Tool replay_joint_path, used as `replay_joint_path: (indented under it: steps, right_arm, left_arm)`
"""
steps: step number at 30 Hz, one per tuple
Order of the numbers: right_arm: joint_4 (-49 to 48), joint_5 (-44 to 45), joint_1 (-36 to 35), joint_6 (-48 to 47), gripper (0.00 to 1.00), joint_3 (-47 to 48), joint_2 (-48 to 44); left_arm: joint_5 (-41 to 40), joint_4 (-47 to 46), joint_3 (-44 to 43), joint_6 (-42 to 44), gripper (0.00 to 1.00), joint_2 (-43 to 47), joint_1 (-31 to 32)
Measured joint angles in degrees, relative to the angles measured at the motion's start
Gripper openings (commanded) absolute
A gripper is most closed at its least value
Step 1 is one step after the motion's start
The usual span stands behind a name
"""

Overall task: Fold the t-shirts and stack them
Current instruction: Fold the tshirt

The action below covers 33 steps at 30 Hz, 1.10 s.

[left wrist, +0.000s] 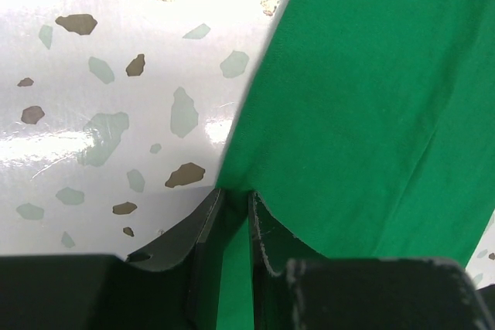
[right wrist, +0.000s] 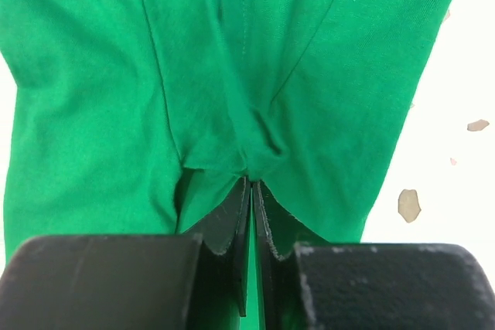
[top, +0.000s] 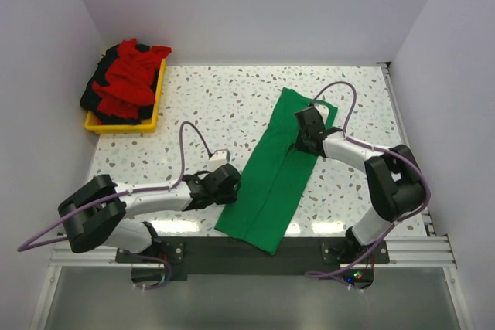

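Note:
A bright green t-shirt (top: 271,179) lies on the speckled table as a long strip, folded lengthwise and running from the back centre to the front edge. My left gripper (top: 234,185) sits at its left edge near the front, shut on that edge; the green t-shirt (left wrist: 363,98) runs between the fingers of the left gripper (left wrist: 236,195). My right gripper (top: 303,141) presses down on the upper right part. In its wrist view the right gripper (right wrist: 252,183) pinches a small ridge of the green t-shirt (right wrist: 294,59). A red t-shirt (top: 128,79) and a black t-shirt (top: 97,92) are heaped at the back left.
The red and black shirts rest in a shallow yellow tray (top: 157,110) against the left wall. White walls close in the table on the left, back and right. A metal rail (top: 255,249) with the arm bases runs along the front edge.

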<state>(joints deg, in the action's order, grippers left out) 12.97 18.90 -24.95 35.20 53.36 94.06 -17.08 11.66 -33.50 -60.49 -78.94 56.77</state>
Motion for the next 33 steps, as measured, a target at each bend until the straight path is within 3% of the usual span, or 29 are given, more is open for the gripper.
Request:
replay_joint_path:
  steps: [7,13,23,33]
  right_arm:
    - [-0.4,-1.9,0.3,-0.1,0.31,-0.3,-2.6]
    - [0.8,-3.4,2.9,-1.3,0.34,2.9,-2.4]
    - [6.6,-1.3,5.4,-8.3,0.41,27.3,14.1]
    - [12.8,-0.4,5.1,-11.7,0.45,29.7,19.7]
  left_arm:
    - [0.0,0.0,0.5,0.0,0.23,0.7,0.0]
    - [0.0,0.4,0.6,0.0,0.23,1.0,0.0]
    - [-0.1,2.2,0.6,0.0,0.23,1.8,0.0]
    - [-0.1,3.0,0.6,0.1,0.23,1.8,0.0]
